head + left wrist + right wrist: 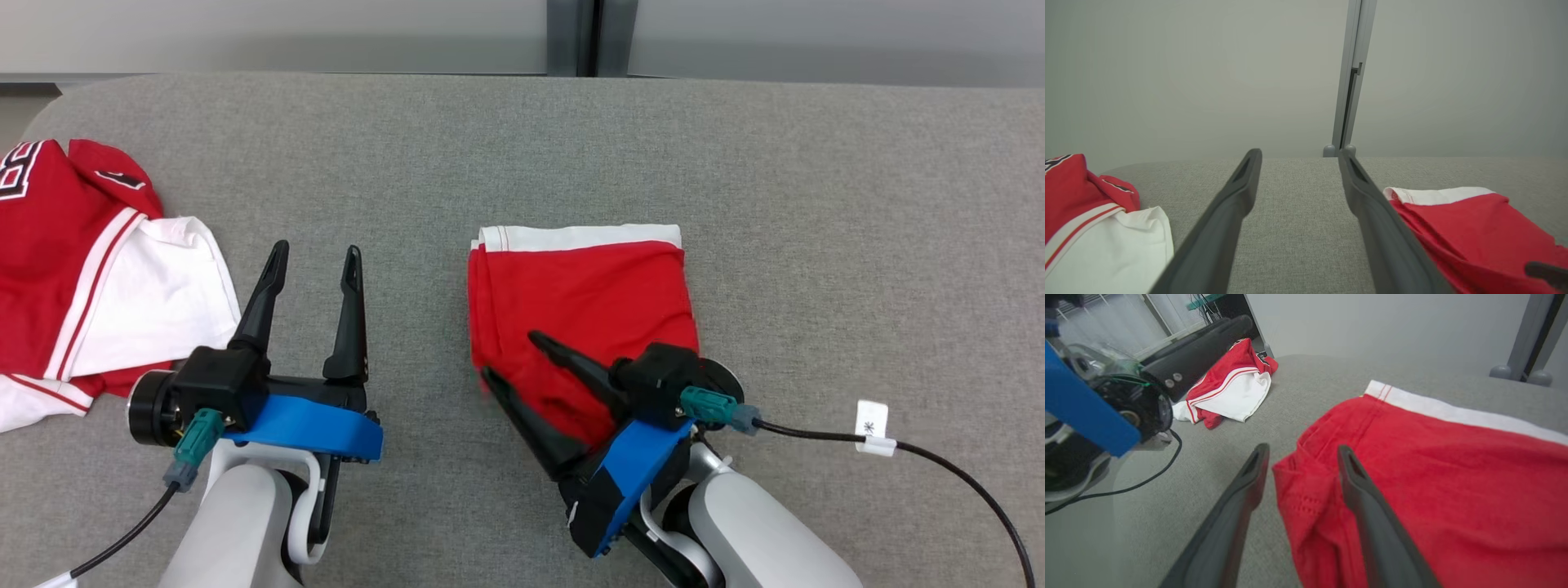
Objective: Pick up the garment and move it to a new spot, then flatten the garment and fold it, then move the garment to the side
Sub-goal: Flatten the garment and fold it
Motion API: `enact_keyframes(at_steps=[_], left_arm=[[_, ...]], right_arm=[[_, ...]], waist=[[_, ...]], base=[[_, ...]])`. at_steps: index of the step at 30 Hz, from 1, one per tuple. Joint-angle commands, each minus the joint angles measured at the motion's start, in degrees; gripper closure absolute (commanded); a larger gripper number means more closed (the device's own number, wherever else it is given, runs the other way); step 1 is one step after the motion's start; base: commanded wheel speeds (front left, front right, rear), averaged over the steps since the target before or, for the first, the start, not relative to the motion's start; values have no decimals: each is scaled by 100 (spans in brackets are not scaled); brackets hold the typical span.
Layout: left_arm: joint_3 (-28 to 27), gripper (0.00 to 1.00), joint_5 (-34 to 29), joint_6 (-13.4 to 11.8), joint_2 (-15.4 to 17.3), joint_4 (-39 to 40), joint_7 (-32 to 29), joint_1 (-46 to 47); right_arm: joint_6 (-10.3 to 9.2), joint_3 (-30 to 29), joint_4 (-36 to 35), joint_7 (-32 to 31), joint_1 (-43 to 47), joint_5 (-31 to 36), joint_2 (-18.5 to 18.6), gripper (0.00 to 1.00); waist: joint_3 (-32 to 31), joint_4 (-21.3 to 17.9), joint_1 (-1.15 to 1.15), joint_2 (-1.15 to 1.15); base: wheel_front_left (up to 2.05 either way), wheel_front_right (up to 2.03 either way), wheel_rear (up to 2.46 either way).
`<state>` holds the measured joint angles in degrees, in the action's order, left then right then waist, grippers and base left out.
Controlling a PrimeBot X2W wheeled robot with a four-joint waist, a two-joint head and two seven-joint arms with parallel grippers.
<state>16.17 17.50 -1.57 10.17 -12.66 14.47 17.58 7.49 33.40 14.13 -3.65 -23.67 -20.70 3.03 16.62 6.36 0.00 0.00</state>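
The garment (588, 294) is a folded red piece with a white band along its far edge, lying flat at the middle of the grey table (522, 139). My right gripper (508, 354) sits at its near left corner, jaws apart. In the right wrist view that red corner (1306, 486) bulges up between the spread fingers of the right gripper (1303, 448), and I see no pinch on it. My left gripper (317, 247) hovers open over bare table to the left of the garment (1474, 228), nothing between the fingers of the left gripper (1299, 152).
A crumpled red and white jersey pile (82, 269) lies at the table's left edge. A black cable with a white tag (873, 429) trails right from my right wrist. A wall with a grey post (575, 37) stands behind the table.
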Motion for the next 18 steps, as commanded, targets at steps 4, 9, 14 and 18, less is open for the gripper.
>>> enact_keyframes(at_steps=[4,9,14,18], left_arm=[[-4,0,3,-49,55,-66,4,-40],[15,0,-13,-96,97,-89,-9,-125],[26,0,-29,-145,169,-69,-44,-269],[26,0,-38,-191,234,-11,-87,-394]], right_arm=[[0,-113,-270,845,-88,57,40,0],[0,-967,-507,1325,243,213,231,0],[0,-2189,-761,1309,800,474,371,0],[0,-2958,-994,1180,1305,671,392,0]], waist=[[-82,-109,0,0],[-244,-226,0,0],[-423,-368,0,0],[-533,-470,0,0]], base=[[0,0,0],[0,0,0],[0,0,0],[0,0,0]])
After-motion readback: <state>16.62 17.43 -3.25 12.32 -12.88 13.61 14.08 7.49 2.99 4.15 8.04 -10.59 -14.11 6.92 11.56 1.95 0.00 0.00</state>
